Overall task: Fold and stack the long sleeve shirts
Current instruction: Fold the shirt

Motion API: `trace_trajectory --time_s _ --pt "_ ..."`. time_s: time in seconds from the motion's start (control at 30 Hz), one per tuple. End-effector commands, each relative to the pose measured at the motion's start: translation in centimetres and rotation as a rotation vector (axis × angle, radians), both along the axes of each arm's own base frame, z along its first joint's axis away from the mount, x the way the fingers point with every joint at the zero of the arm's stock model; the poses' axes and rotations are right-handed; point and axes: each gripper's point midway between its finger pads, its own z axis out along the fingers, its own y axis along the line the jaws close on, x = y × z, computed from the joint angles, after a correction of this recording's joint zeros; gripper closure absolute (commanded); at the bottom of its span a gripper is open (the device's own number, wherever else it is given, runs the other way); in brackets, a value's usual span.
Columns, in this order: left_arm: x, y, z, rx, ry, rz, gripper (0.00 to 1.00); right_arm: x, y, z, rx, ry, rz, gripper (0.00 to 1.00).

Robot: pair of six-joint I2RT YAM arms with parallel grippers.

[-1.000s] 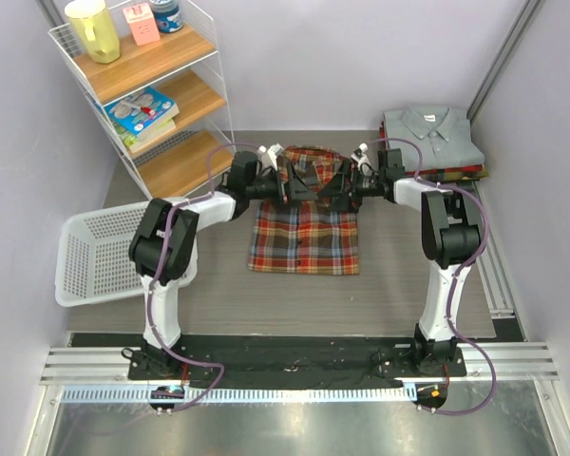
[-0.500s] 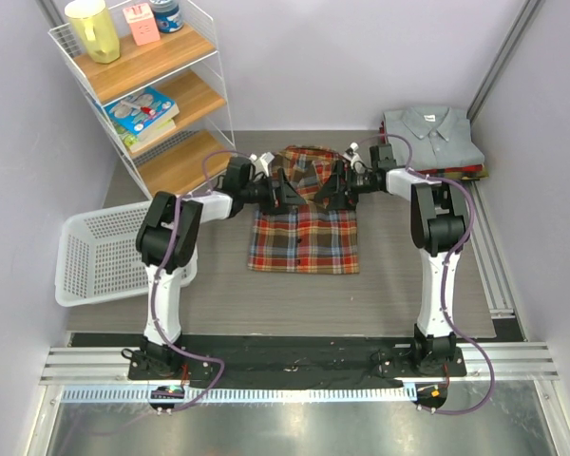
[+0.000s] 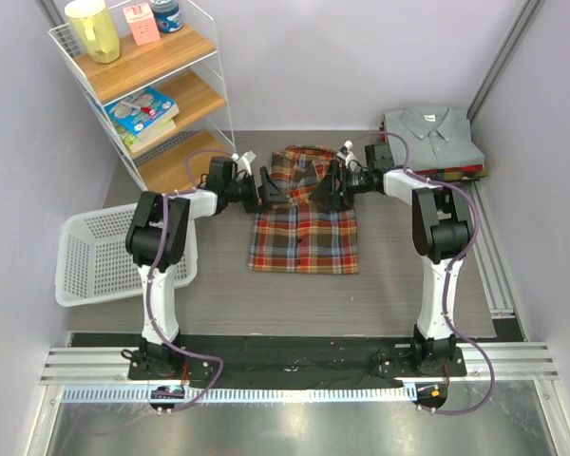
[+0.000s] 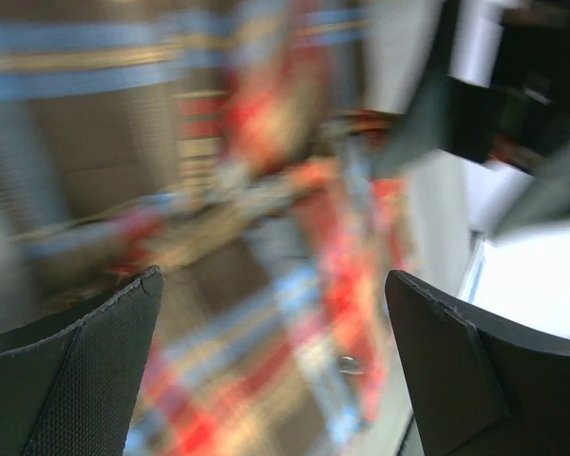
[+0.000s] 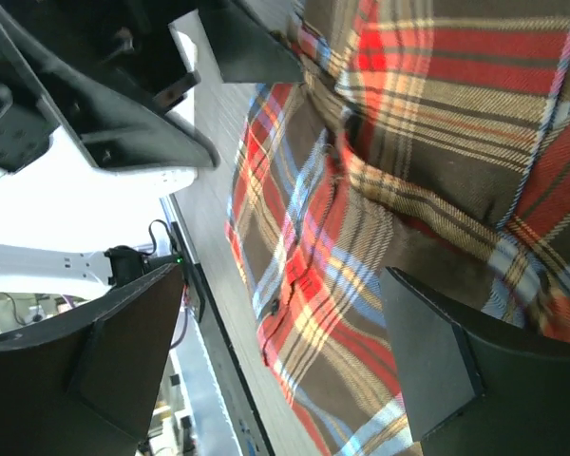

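The plaid shirt lies folded near the tabletop's far edge, and the grey shirt sits in the far right corner. The left pincer and right pincer flank the plaid shirt, both spread and empty.

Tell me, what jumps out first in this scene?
The red, brown and cream plaid shirt lying in the middle of the table, with the left claw and right claw open at its far end, facing each other. Then the stack of folded shirts, a grey collared one on top, at the far right, and the white basket at the left.
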Motion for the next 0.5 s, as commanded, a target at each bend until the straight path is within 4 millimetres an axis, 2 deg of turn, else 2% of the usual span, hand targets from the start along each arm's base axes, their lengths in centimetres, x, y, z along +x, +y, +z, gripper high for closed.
trace_trajectory --time_s 0.0,0.03,0.1,0.13,0.2,0.23,0.27,0.3,0.33,0.4,0.43,0.47 --pt "1.5 1.6 -2.9 0.019 0.07 0.059 0.0 0.4 -0.6 -3.6 -0.026 0.039 -0.018 0.11" --pt "1.3 1.6 -3.1 0.023 0.069 0.052 0.0 1.0 -1.0 -4.2 -0.054 -0.001 -0.009 0.12" --pt "0.5 1.7 -3.1 0.022 0.077 0.037 0.01 0.4 -1.4 -5.8 -0.091 0.054 0.005 0.18" --pt "0.3 1.8 -1.9 0.016 0.053 0.03 0.03 0.2 -1.5 -6.2 -0.1 0.059 0.013 0.2" --pt "-0.5 2.1 -0.5 0.045 -0.009 -0.003 0.03 -0.2 -1.7 -5.8 -0.102 0.053 0.024 0.25" --pt "-1.5 2.5 -0.2 0.069 0.0 -0.018 0.03 -0.3 -1.8 -4.4 -0.102 0.017 0.031 0.25" --pt "-1.8 2.9 2.5 0.104 -0.12 -0.061 0.03 -0.4 -2.2 -3.7 -0.114 -0.009 0.037 0.25" --pt "-2.2 3.3 3.2 0.137 -0.153 -0.077 0.03 -0.2 -2.7 -3.0 -0.123 -0.032 0.032 0.25" --pt "-2.8 3.8 4.1 0.176 -0.194 -0.101 0.03 0.4 -3.3 -1.2 -0.136 -0.086 0.02 0.25" --pt "-4.4 5.3 6.0 0.286 -0.291 -0.165 0.03 0.5 -4.9 -0.7 -0.204 -0.126 0.03 0.27" --pt "-4.7 5.9 6.4 0.332 -0.324 -0.178 0.01 1.4 -5.7 0.4 -0.219 -0.165 0.024 0.28" --pt "-5.8 6.7 7.4 0.374 -0.346 -0.199 0.0 0.7 -5.9 1.0 -0.231 -0.152 0.04 0.28"
